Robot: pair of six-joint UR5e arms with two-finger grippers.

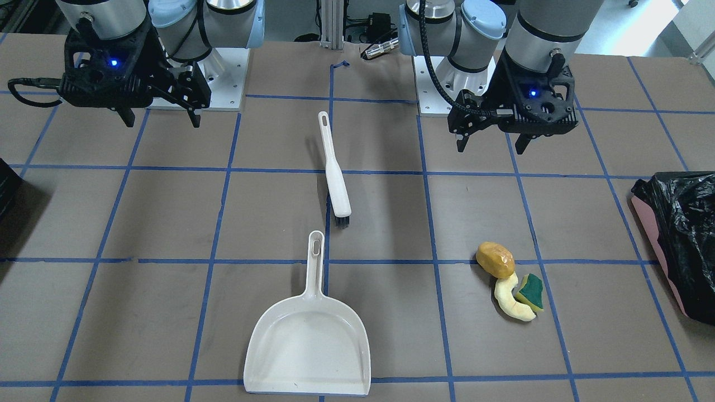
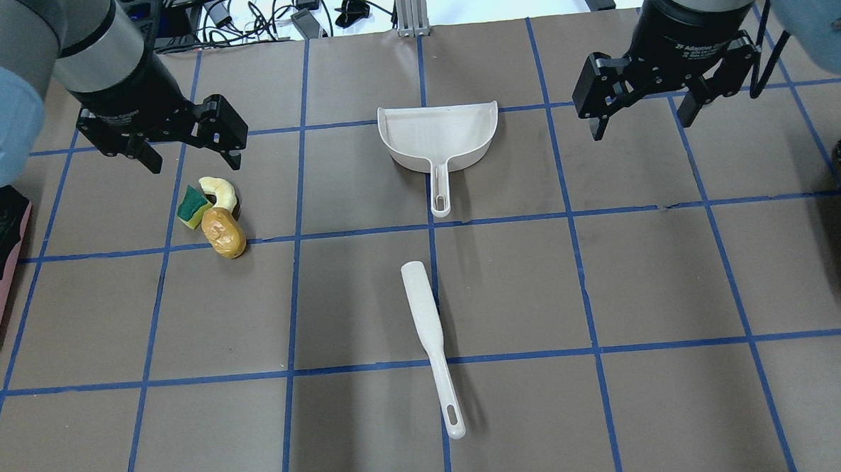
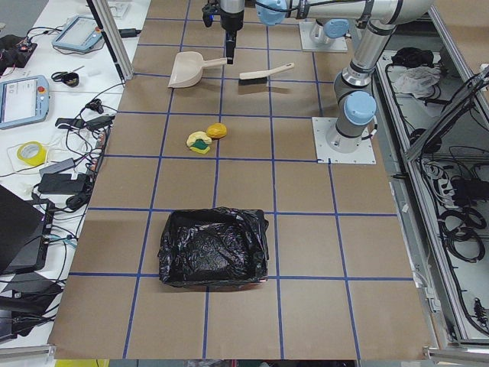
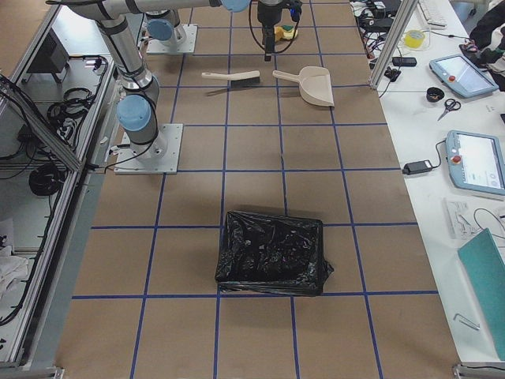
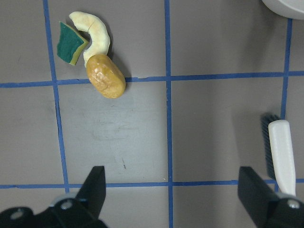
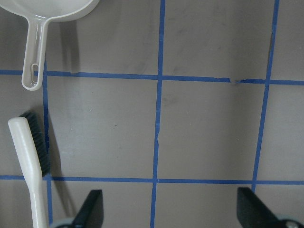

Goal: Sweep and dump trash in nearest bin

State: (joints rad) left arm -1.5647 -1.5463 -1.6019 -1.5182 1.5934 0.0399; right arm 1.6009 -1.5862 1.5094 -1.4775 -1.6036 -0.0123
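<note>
Hovering left tool [image 2: 195, 159] and right tool [image 2: 641, 125] gape downward.

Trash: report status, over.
Left gripper open, right gripper open, both empty. Trash clustered on table, unswept. Brush and dustpan ungrasped, mid-table. Path to bin clear.

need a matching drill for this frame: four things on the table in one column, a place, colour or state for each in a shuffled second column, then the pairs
Column 1
1. dustpan
2. brush
3. sponge wedge
4. bin

Column 2
a. pink-sided, far out on the robot's left
b. green and yellow, tucked against the pale crescent
c. empty, open mouth facing away from the robot
d. bristle end pointing toward the dustpan's handle

Pairs: 1-c, 2-d, 3-b, 4-a
</note>
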